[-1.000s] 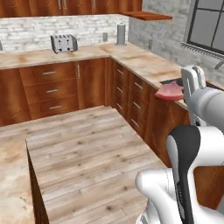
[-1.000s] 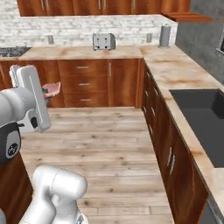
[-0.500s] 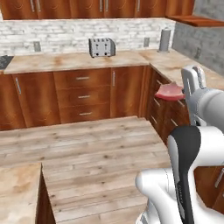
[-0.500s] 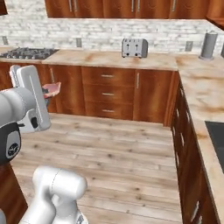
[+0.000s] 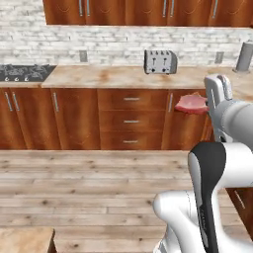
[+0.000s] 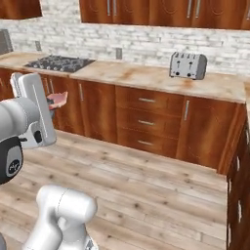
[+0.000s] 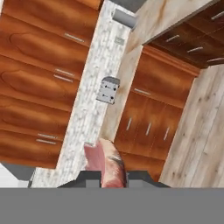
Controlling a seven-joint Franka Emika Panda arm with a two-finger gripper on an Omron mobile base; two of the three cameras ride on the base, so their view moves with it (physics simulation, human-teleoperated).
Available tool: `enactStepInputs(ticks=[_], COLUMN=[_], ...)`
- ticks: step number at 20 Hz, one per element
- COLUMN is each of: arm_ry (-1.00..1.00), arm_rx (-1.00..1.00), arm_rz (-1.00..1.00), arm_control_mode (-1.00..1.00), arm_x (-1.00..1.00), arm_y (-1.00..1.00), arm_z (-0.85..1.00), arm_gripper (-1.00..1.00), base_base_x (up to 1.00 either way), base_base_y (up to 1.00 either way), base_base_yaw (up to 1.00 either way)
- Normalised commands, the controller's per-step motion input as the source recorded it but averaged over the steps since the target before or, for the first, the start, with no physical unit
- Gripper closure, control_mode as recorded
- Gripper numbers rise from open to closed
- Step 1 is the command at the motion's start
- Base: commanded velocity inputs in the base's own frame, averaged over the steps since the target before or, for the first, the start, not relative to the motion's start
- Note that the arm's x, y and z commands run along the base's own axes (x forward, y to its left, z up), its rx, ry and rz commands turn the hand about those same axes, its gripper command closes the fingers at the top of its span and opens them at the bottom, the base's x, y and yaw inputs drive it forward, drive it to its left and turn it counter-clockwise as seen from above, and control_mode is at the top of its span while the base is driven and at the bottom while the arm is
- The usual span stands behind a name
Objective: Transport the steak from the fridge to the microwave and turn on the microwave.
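The steak (image 5: pixel 190 103) is held between the jaws (image 7: pixel 106 173), which are narrowed onto it; in the hand view the pink slab (image 7: pixel 105 162) projects forward from between the two dark tips. It is carried in the air, clear of any surface, level with the upper drawer fronts. Beyond the jaws a stone surface (image 5: pixel 113 76) runs along a brick wall; a silver toaster (image 5: pixel 160 62) stands on it, above and past the steak. A gas hob (image 6: pixel 58 62) is set into the same surface, well apart from the jaws. A grey cylinder (image 5: pixel 244 57) stands at the far end of that surface.

Progress, as judged: pickup from the fridge is done, and the carry is under way. Left: reaching the microwave, placing the steak inside, shutting the door, starting it.

Hard to make out: the finger contact on the steak is cut off by the hand view's lower edge and hidden behind the wrist in both base views.
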Motion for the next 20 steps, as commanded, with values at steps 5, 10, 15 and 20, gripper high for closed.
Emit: enactStepInputs(ticks=[5, 10, 15, 20], arm_ry=[0.00, 0.00, 0.00, 0.00], arm_rx=[0.00, 0.00, 0.00, 0.00], arm_rz=[0.00, 0.00, 0.00, 0.00], arm_control_mode=[1.00, 1.00, 1.00, 1.00], arm_x=[0.00, 0.00, 0.00, 0.00], arm_y=[0.00, 0.00, 0.00, 0.00], arm_z=[0.00, 0.00, 0.00, 0.00], arm_gripper=[1.00, 1.00, 1.00, 1.00], base_base_x=[0.93, 0.92, 0.95, 0.99], base_base_y=[-0.07, -0.07, -0.06, -0.05], base_base_yaw=[0.47, 0.52, 0.54, 0.54])
